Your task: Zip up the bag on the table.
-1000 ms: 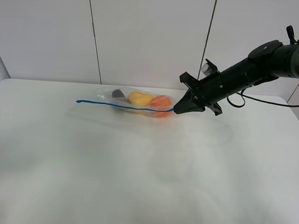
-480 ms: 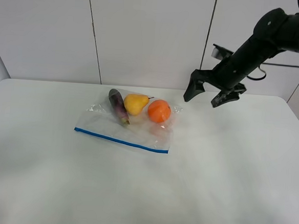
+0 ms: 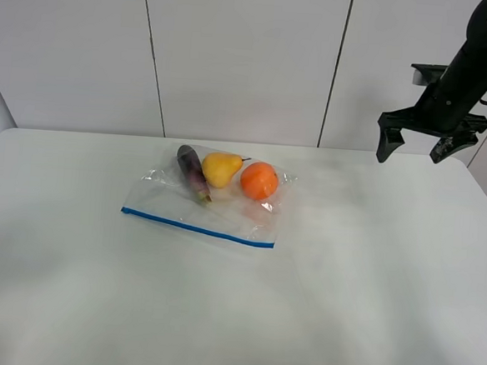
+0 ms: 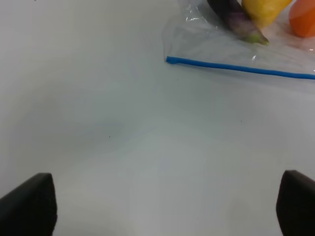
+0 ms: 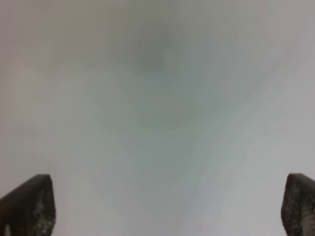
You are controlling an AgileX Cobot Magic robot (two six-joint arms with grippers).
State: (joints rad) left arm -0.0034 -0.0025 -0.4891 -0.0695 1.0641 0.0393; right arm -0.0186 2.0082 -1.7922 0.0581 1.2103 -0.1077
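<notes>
The clear bag (image 3: 193,206) lies flat on the white table (image 3: 234,315), left of the middle. Its blue zipper strip (image 3: 197,227) runs along the near edge. Inside are a purple eggplant (image 3: 192,172), a yellow pear (image 3: 221,168) and an orange (image 3: 259,180). My right gripper (image 3: 410,154) hangs open and empty above the table's far right, well away from the bag; its wrist view shows only blurred table between the fingertips (image 5: 27,206). My left gripper (image 4: 162,206) is open and empty, back from the strip's left end (image 4: 170,60). The left arm is out of the high view.
Grey wall panels stand behind the table's far edge (image 3: 229,142). The table's right edge (image 3: 486,199) lies below the right arm. Bare tabletop spreads in front of the bag and to both sides.
A second ago the right gripper was shut at the strip's right end with the bag lifted. It let go, opened and rose up to the right. The bag now lies flat.
</notes>
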